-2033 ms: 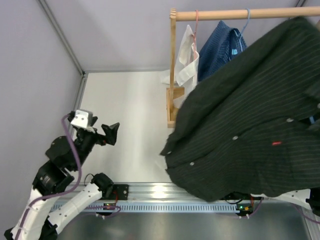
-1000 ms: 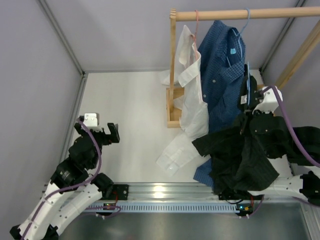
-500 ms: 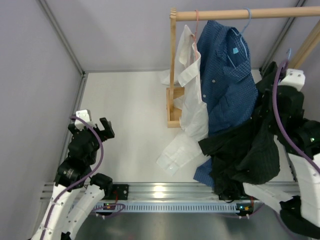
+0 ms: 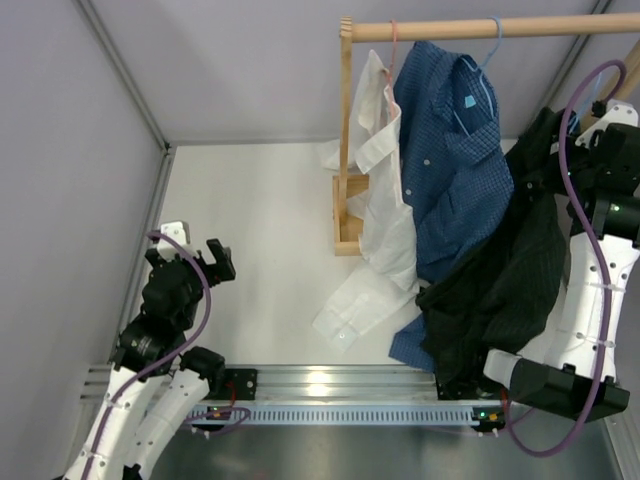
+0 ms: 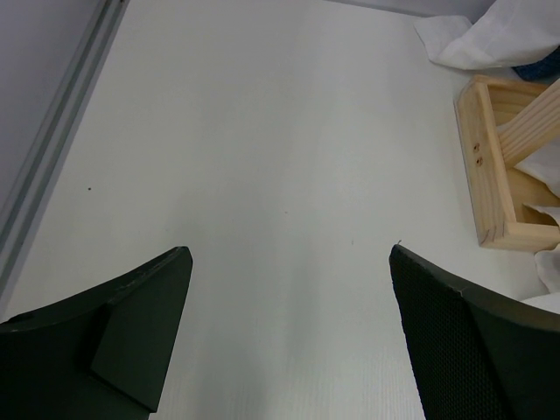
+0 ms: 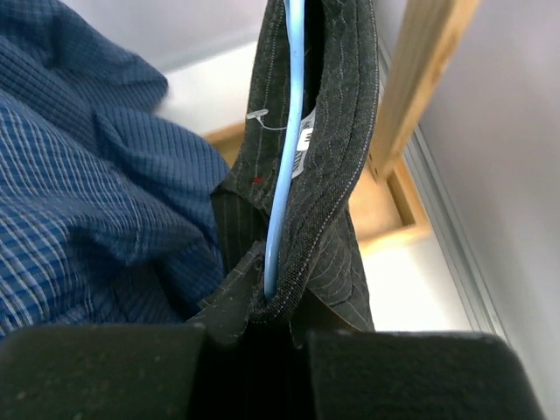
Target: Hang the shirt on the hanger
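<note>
Two arms are showing in the top view. The left gripper (image 4: 207, 262) is hovering over the table (image 4: 260, 200) with its jaws spread wide and nothing between them, and the shirt (image 4: 510, 290) is hanging well apart from them, far across the table. The right arm (image 4: 590, 290) is reaching up beside the wooden rail (image 4: 480, 28), and the dark cloth is draping down from its wrist end, so its fingers are hiding behind the folds; the shirt is brushing the blue checked shirt (image 4: 450, 170), which is hanging next to the white shirt (image 4: 385, 200). From the left wrist, both fingers are standing far apart above the bare tabletop, with the wooden stand base (image 5: 499, 166) lying ahead of the jaws and off toward the right finger. From the right wrist, the right gripper (image 6: 256, 346) is pinching closed on the shirt's collar, and the hanger (image 6: 282, 149) is running as a thin blue line straight up and away from the jaws, tucked inside the collar fold and disappearing into the cloth just above the fingertips; whether the wire itself is being squeezed cannot be told.
</note>
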`<state>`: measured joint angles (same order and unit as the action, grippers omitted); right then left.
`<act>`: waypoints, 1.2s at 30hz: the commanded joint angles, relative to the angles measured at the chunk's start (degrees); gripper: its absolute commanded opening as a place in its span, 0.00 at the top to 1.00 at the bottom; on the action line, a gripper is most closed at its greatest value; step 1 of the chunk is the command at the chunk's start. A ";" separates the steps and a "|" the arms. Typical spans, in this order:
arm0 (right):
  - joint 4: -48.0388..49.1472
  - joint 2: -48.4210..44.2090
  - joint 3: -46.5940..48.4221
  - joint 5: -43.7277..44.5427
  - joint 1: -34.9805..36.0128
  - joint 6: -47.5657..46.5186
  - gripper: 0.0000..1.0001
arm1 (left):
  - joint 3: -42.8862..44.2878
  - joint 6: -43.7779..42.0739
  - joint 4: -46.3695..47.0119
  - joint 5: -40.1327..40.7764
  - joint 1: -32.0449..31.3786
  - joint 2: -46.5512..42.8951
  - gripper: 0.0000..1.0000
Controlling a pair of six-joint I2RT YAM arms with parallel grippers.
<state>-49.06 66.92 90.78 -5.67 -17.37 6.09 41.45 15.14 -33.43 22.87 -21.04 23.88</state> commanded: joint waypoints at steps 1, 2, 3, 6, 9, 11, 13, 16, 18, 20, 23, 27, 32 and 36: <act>12.85 -2.31 5.53 -4.36 -1.35 -3.00 1.00 | -0.49 1.12 2.49 -0.82 0.38 -1.98 0.02; 12.67 -2.40 7.81 -3.83 -1.53 -3.71 1.00 | -0.41 1.21 2.49 0.93 0.38 -2.43 0.02; 12.24 -2.23 9.22 -3.91 -1.53 -4.32 1.00 | -0.41 1.47 2.41 1.90 0.38 -2.96 0.02; 5.05 1.71 18.35 -5.22 -1.53 -5.65 1.00 | -0.14 2.00 2.14 4.11 0.38 -4.45 0.02; 3.27 4.35 23.46 -0.07 -1.62 -8.00 1.00 | -0.14 2.09 2.05 4.99 0.38 -6.21 0.02; 0.82 5.68 27.93 0.84 -1.53 -9.25 1.00 | -0.49 2.18 1.97 4.73 0.30 -7.09 0.02; 0.54 6.73 28.92 -0.65 -1.53 -9.60 1.00 | -0.58 2.18 2.05 4.72 0.38 -7.79 0.02; -0.33 8.22 28.93 -4.08 -1.53 -10.74 1.00 | -0.49 2.09 2.14 3.41 0.30 -7.18 0.02; -1.56 8.76 27.70 -8.10 -1.53 -11.53 1.00 | -0.49 2.00 2.05 2.27 0.21 -6.48 0.02; -1.74 8.76 25.16 -11.36 -1.53 -11.45 1.00 | -0.49 1.92 2.14 1.74 0.12 -6.39 0.02; -2.27 9.64 23.83 -13.75 -1.71 -11.97 1.00 | -0.58 1.83 2.14 1.39 -0.06 -6.04 0.02; -2.09 12.53 26.02 -17.25 -4.68 -11.28 1.00 | -0.58 1.65 2.14 0.42 -0.23 -5.16 0.02; -2.01 18.07 29.45 -18.41 -6.10 -10.57 1.00 | -0.50 1.39 2.05 0.68 -0.32 -4.98 0.02; -2.09 19.13 28.93 -16.49 -6.28 -10.31 1.00 | -0.67 1.47 2.05 0.95 -0.32 -4.90 0.02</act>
<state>-52.86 86.21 117.51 -21.74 -22.81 -4.73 40.97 16.60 -33.43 23.83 -21.17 18.52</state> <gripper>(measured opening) 0.029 0.977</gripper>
